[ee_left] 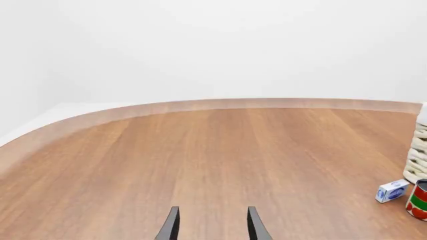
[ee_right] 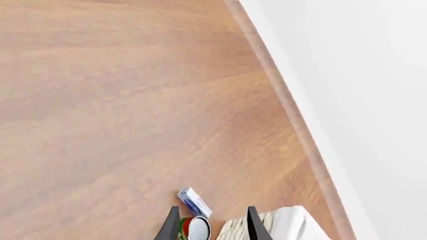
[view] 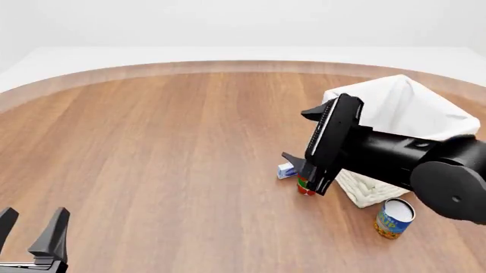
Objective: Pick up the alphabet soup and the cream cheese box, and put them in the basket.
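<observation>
Front view is showing the right pincer (view: 302, 177), spread with nothing held, hanging over the red-and-green can (view: 305, 187) just beside the cream cheese box (view: 286, 170) and the basket (view: 395, 122), risking the wrong grab, while the alphabet soup (view: 394, 218) is waiting near the basket and the left pincer (view: 31, 226) is idling wide.

Wooden table (ee_right: 133, 100) filling most of the frame, with its pale edge strip running diagonally against a white background. Right gripper (ee_right: 212, 222) spread open just above a red-and-green can (ee_right: 195, 228), the can's white top partly between the two dark fingers (ee_right: 169, 225). Cream cheese box (ee_right: 193, 202) lying flat just beside that can and apart from the fingers, with a corner of the basket (ee_right: 283, 225), woven wall and white liner, close on the can's other side.
</observation>
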Controlling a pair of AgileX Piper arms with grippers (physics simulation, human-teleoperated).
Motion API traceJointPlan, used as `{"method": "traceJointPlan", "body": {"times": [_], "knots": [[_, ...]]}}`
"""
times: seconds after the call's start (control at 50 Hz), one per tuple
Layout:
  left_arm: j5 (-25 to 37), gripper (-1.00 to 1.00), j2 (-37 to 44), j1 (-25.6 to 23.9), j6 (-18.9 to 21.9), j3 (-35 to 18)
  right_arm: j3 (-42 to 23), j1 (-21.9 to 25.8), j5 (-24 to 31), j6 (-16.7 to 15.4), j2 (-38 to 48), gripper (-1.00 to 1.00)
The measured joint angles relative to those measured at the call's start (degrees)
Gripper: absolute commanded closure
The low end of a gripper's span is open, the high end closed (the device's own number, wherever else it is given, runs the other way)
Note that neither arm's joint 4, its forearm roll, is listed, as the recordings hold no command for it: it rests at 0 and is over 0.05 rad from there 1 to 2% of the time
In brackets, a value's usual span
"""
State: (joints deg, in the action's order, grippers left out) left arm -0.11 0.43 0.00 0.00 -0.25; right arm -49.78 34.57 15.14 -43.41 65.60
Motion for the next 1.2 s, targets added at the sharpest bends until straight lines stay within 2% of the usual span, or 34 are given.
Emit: {"method": "traceJointPlan", "body": {"times": [0.42,0.7,1.2], "knots": [[0.0,-1.00,0.0,0.0,0.0,0.0,-3.9,-0.3,4.1,-6.9,7.7,-1.00],[0.0,-1.00,0.0,0.0,0.0,0.0,-7.1,-0.2,8.0,-9.4,11.8,-1.00],[0.0,-1.00,0.0,0.0,0.0,0.0,-10.4,-1.2,12.2,-16.3,17.9,-1.00]]}}
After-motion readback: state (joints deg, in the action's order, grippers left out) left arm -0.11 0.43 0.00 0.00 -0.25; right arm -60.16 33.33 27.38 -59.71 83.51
